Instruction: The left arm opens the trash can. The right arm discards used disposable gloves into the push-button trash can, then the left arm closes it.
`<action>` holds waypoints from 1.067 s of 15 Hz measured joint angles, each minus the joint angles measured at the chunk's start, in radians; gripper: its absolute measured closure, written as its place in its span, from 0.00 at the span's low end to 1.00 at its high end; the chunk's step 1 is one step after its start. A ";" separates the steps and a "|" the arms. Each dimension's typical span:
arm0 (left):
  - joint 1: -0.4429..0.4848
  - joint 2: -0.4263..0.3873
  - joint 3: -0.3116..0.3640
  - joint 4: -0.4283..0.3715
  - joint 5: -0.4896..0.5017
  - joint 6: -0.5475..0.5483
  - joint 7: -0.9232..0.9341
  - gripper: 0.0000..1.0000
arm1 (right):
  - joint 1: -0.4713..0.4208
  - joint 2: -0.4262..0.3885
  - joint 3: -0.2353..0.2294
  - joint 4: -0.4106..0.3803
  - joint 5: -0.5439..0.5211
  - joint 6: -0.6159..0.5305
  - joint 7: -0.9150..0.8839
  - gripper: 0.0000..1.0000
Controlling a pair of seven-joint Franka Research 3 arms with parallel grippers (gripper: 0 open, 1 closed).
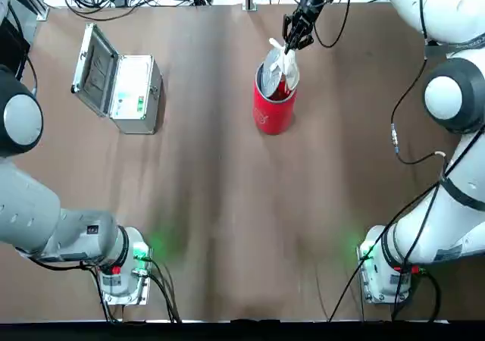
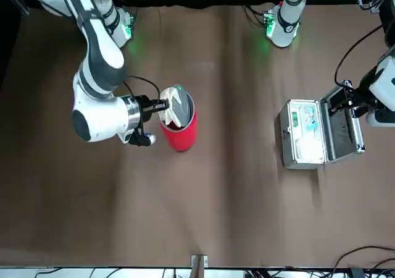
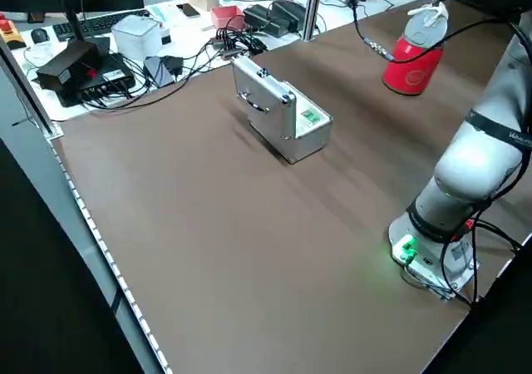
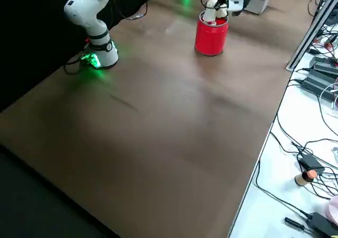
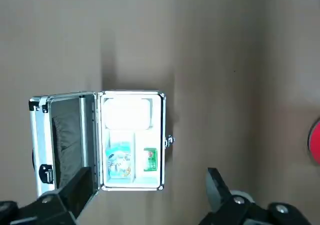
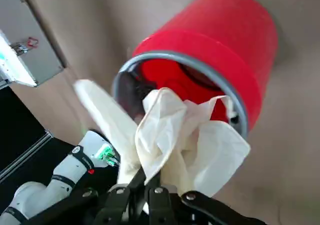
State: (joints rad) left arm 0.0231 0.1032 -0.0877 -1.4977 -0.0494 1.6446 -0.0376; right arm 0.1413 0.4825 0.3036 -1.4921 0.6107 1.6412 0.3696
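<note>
While trash can (image 1: 273, 116) stands upright, right hand (image 6: 148, 179) pinches gloves (image 6: 167, 135) at mouth.

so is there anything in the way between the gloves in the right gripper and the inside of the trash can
Nothing visible blocks them: the right gripper holds the gloves right at the mouth of the trash can, whose lid stands open.
</note>
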 joint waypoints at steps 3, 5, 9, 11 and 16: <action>0.000 0.000 0.000 0.000 0.000 0.000 0.000 0.00 | -0.002 0.027 -0.003 -0.008 0.002 0.001 0.000 0.95; 0.000 0.000 0.000 0.000 0.000 0.000 0.000 0.00 | -0.002 0.042 -0.003 -0.011 0.003 0.003 0.000 0.95; -0.001 0.000 0.000 -0.003 0.000 -0.001 0.000 0.00 | -0.002 0.075 -0.003 -0.012 0.004 0.006 0.000 0.95; -0.003 0.000 0.000 -0.005 0.000 -0.001 0.000 0.00 | -0.001 0.094 -0.003 -0.013 0.006 0.009 0.000 0.95; -0.002 0.000 0.000 -0.007 0.000 -0.002 0.012 0.00 | -0.001 0.105 -0.003 -0.011 0.010 0.010 0.000 0.95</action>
State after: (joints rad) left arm 0.0207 0.1032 -0.0879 -1.5043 -0.0494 1.6429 -0.0253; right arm 0.1398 0.5876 0.3003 -1.5035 0.6211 1.6513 0.3697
